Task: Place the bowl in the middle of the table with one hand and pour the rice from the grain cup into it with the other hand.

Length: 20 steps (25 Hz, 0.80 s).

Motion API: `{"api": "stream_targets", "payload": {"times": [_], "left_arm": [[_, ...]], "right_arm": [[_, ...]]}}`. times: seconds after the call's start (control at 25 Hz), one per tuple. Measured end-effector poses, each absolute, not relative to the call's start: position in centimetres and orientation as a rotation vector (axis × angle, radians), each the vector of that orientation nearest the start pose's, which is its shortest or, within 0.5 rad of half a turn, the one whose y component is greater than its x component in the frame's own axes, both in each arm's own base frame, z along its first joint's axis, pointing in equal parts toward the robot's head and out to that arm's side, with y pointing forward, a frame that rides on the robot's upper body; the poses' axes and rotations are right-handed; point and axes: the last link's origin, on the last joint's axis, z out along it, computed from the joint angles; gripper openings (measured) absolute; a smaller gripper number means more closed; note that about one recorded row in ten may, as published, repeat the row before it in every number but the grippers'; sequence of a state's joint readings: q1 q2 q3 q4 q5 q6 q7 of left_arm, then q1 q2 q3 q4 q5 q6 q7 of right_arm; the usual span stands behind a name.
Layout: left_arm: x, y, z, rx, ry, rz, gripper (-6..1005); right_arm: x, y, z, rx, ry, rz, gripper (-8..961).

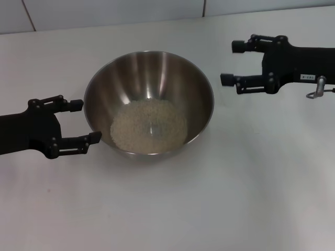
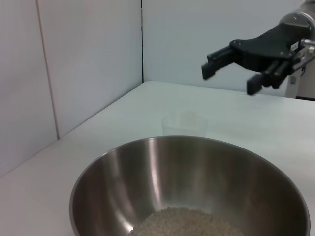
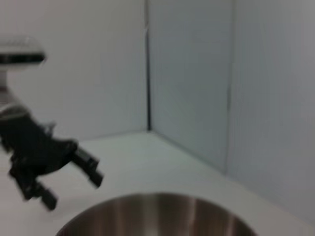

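The steel bowl (image 1: 149, 78) stands on the white table (image 1: 167, 209), with a flat heap of rice (image 1: 149, 126) in its bottom. My left gripper (image 1: 86, 121) is open and empty, right beside the bowl's left rim, with one fingertip almost touching it. My right gripper (image 1: 232, 63) is open and empty, a little to the right of the bowl and above the table. The left wrist view shows the bowl (image 2: 123, 187), the rice (image 2: 187, 223), the right gripper (image 2: 230, 79), and a faint transparent grain cup (image 2: 184, 123) upright on the table beyond the bowl. I cannot make out the cup in the head view.
White wall panels (image 1: 104, 13) run along the table's far edge. The right wrist view shows the bowl rim (image 3: 157, 199) and my left gripper (image 3: 73, 189) beyond it, with a wall corner (image 3: 147, 73) behind. A silver cable plug sticks out of the right arm.
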State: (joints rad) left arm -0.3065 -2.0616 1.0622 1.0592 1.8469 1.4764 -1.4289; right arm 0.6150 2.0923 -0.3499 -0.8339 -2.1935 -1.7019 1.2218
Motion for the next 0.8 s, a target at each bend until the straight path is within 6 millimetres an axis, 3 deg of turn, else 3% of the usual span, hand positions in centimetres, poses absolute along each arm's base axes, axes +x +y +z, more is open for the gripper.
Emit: {"api": "stream_targets", "payload": {"times": [0.08, 0.4, 0.8], "left_arm": [[-25.4, 31.2, 2.1, -2.754, -0.323, -0.463, 835], [-25.4, 31.2, 2.1, -2.755, -0.323, -0.463, 835], [-25.5, 31.1, 2.0, -2.762, -0.327, -0.444, 835]], "right_arm": [[24.1, 35.0, 5.7, -2.714, 0.286, 0.512, 832], [22.7, 35.1, 5.5, -2.783, 0.302, 0.302, 831], [22.4, 35.1, 5.5, -2.782, 0.284, 0.275, 831]]}}
